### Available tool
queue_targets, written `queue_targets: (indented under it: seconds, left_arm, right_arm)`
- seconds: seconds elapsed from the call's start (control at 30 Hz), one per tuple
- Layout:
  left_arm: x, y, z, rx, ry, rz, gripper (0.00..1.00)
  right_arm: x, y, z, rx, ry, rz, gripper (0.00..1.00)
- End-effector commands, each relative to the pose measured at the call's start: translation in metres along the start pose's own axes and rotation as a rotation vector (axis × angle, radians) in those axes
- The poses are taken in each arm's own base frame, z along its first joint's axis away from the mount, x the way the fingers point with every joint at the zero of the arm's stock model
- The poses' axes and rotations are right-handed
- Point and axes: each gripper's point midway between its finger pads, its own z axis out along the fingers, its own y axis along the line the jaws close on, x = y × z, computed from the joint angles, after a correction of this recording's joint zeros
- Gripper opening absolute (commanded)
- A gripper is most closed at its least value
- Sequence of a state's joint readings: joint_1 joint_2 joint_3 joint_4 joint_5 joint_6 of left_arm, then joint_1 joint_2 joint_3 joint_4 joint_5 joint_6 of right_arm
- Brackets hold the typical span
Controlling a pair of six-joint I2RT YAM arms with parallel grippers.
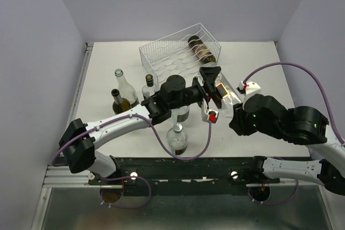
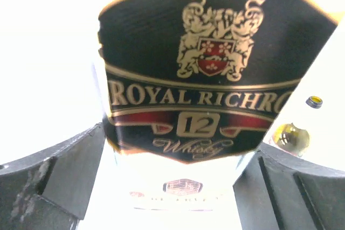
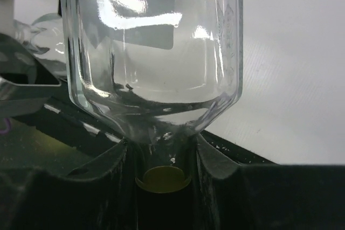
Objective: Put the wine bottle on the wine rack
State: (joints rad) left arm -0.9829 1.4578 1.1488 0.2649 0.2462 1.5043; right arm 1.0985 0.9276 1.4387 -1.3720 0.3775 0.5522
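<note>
Wine bottle [image 3: 156, 68]: clear glass, black label, tilted, beside white wire wine rack [image 1: 161, 52] near-right corner.

My left arm [image 1: 121, 123] runs from its base at the near left edge across to the middle of the surface, forearm nearly level. The left claw [image 1: 211, 92] is spread wide, one finger [image 2: 59, 179] on each side of the bottle [image 2: 199, 79]. My right arm [image 1: 302, 125] is folded at the elbow and points leftward. The right claw [image 3: 161, 160] is closed in around the bottle's neck, its fingers [image 3: 91, 187] snug against it.
</note>
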Motion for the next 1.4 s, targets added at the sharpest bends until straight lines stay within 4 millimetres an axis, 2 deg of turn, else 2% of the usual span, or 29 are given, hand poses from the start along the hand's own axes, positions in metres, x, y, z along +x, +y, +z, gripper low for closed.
queue_targets:
  seconds: [0.0, 0.1, 0.3, 0.47, 0.57, 0.7, 0.83, 0.87, 0.9, 1.0, 1.17, 1.27, 1.37]
  left_arm:
    - [-0.028, 0.050, -0.018, -0.179, -0.106, -0.065, 0.99]
    - [-0.029, 0.043, -0.016, -0.188, -0.108, -0.090, 0.99]
    - [-0.015, 0.040, -0.017, -0.217, -0.040, -0.114, 0.99]
    - [-0.022, 0.071, -0.047, -0.382, -0.082, -0.282, 0.99]
    - [-0.026, 0.087, -0.070, -0.461, -0.107, -0.423, 0.99]
    - [-0.011, 0.106, -0.100, -0.617, -0.064, -0.619, 0.99]
    - [0.005, 0.108, -0.116, -0.669, 0.016, -0.820, 0.99]
    - [0.009, 0.105, -0.118, -0.669, 0.038, -0.928, 0.99]
    - [0.014, 0.106, -0.123, -0.683, 0.070, -1.009, 0.99]
    - [0.020, 0.101, -0.134, -0.683, 0.132, -1.111, 0.99]
    - [0.006, 0.101, -0.155, -0.718, 0.047, -1.368, 0.99]
    - [-0.013, 0.103, -0.165, -0.689, -0.059, -1.416, 0.99]
    - [-0.021, 0.104, -0.176, -0.674, -0.089, -1.458, 0.99]
  right_arm:
    - [-0.018, -0.042, -0.009, 0.217, -0.121, 0.055, 0.00]
    - [-0.036, -0.045, -0.011, 0.237, -0.207, 0.095, 0.00]
    - [-0.064, -0.052, -0.013, 0.320, -0.313, 0.118, 0.01]
    - [-0.073, -0.050, 0.005, 0.355, -0.297, 0.075, 0.01]
    - [-0.077, -0.051, 0.027, 0.297, -0.296, 0.120, 0.01]
    - [-0.077, -0.052, 0.062, 0.225, -0.282, 0.121, 0.01]
    - [-0.064, -0.040, 0.114, 0.118, -0.186, 0.078, 0.01]
    - [-0.060, -0.039, 0.127, 0.104, -0.153, 0.092, 0.01]
    - [-0.058, -0.039, 0.137, 0.098, -0.137, 0.104, 0.01]
    - [-0.053, -0.030, 0.164, 0.026, -0.107, 0.104, 0.01]
    - [-0.044, -0.030, 0.209, -0.013, -0.031, 0.101, 0.01]
    - [-0.042, -0.038, 0.233, 0.005, -0.001, 0.137, 0.01]
    - [-0.042, -0.039, 0.251, -0.011, -0.004, 0.161, 0.01]
